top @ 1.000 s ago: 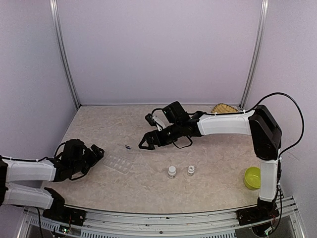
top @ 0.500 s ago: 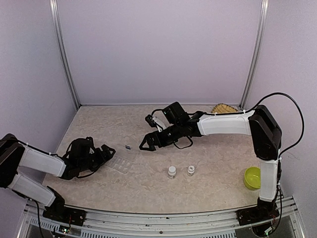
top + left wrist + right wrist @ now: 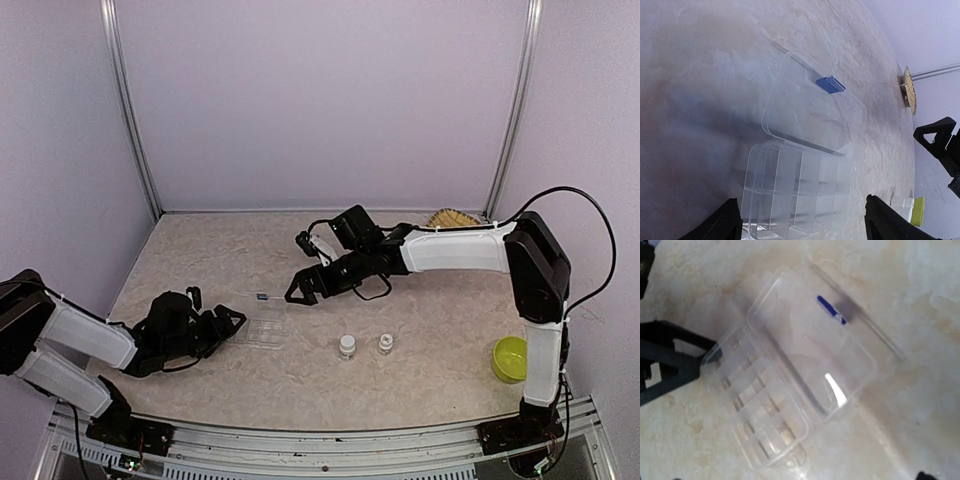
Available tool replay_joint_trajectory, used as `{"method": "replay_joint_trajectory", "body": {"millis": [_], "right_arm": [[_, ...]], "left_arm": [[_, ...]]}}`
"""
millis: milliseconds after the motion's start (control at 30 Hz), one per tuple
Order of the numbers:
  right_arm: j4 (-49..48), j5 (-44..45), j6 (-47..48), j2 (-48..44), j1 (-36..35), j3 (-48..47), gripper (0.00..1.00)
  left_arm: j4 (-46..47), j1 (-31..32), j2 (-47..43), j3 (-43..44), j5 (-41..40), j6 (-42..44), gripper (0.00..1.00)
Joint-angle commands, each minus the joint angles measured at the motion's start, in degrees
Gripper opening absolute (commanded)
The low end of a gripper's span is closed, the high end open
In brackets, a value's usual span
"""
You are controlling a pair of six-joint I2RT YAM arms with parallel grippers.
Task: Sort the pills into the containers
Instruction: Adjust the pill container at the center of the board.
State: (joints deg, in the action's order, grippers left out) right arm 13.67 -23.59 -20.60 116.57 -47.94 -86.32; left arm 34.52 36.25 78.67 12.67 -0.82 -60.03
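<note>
– Pill box [image 3: 262, 330]? Where now?
– Flat on the table [image 3: 440, 310], left of the middle. Lid [image 3: 815, 112] flopped open on the far side, blue clasp [image 3: 830, 84] on its edge.
– Any pills inside?
– None to see. Just bare little rooms. Maybe waiting in the two small bottles [image 3: 347, 346], near the box on the right. Cannot tell from here.
– Anything new?
– Yes. Left gripper [image 3: 225, 322], just left of the box a second ago, now right at the near end of the box. Fingers [image 3: 730, 222] wide, one on each side of the box, pulling in a bit. Close to the walls, not clearly touching. Box pushed a little to the right too.
– And the right gripper [image 3: 298, 288]?
– Same spot as before, hanging near the lid, spread wide, holding nothing.
– Meaning what for the job?
– Looks like getting ready to hold the box steady. No sorting done yet.
</note>
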Motion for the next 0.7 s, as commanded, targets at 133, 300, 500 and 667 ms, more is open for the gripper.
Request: {"method": "replay_joint_trajectory", "body": {"millis": [133, 300, 500, 667], "right_arm": [[-0.1, 1.7, 0.6, -6.4, 3.5, 3.8, 1.00], [-0.1, 2.6, 0.9, -8.4, 4.8, 5.6, 1.00], [-0.4, 5.2, 1.8, -11.6, 5.7, 8.8, 1.00], [0.3, 7.1, 2.7, -14.0, 6.6, 11.1, 1.00]], "left_arm": [[2.6, 2.6, 5.3, 0.9, 0.4, -3.4, 0.75], [7.4, 3.3, 10.1, 1.9, 1.4, -4.7, 0.67], [13.1, 4.1, 17.0, 5.2, 3.5, -6.7, 0.56], [15.1, 4.8, 21.3, 8.7, 4.6, -7.0, 0.57]]}}
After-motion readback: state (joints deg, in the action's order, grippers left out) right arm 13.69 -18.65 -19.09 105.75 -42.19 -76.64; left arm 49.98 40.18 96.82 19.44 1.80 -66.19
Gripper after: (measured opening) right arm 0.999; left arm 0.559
